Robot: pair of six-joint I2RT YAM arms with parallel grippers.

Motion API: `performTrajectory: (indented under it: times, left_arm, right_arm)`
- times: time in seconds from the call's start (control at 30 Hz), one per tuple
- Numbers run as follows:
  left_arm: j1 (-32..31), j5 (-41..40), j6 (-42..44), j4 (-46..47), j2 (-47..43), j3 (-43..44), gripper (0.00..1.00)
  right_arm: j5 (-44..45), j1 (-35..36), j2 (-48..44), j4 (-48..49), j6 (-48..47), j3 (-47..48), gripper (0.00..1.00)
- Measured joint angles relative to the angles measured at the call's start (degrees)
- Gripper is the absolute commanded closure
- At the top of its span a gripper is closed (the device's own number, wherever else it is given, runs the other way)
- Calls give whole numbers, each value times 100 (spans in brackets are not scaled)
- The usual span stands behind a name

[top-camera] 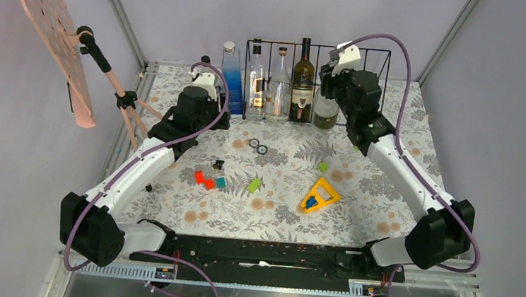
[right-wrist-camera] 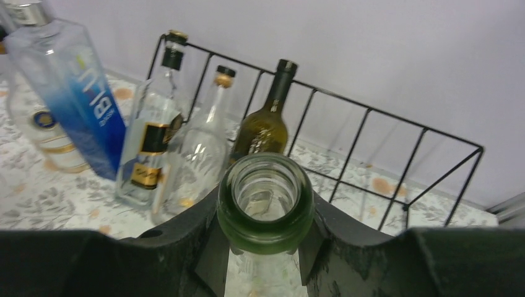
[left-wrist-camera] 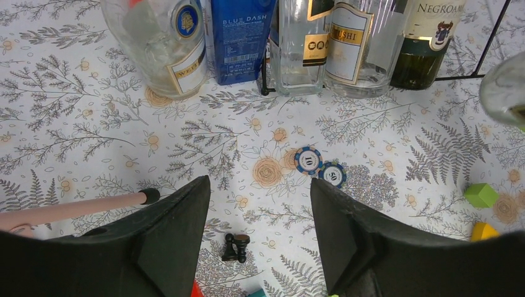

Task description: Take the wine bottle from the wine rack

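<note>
- Gripping the neck of the wine bottle (right-wrist-camera: 265,201) just under its green rim, the right jaws are closed tight against the glass on both sides.
- The wine bottle is held tilted at the front of the wine rack (right-wrist-camera: 370,110), right of the dark bottle (top-camera: 303,81). Its open mouth faces the wrist camera, and I cannot tell whether its base touches the bench (top-camera: 355,198).
- The dark bottle and two clear bottles (top-camera: 277,89) stand inside the rack's bays, and a blue bottle (top-camera: 232,75) stands just outside its left end.
- The left jaws are spread wide and hold nothing. They hang above the bench over two poker chips (left-wrist-camera: 308,160) and a small black chess piece (left-wrist-camera: 235,247).
</note>
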Motion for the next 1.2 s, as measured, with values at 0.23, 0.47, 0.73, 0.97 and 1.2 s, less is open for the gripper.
performTrajectory:
  times: [0.23,0.47,0.73,0.97,1.2]
  left_arm:
    - [2,11,9,2,0,0,35]
    - [0,315,44,20,0,0,35]
    - [2,632,42,140,0,0,35]
    - [2,734,42,177,0,0,35]
    - [2,787,59,205,0,-4,34]
  right_arm:
    - [192,584,-393,-109,501,-514,100]
    - [92,1095,-841,-214,1008,-1078,100]
    - [-98,1635,-1078,-87,1517,-1818,100]
    - [-105,2107,-1078,-63,1432,-2031,100]
    - [-107,2238,-1078,151,1300,-2157,70]
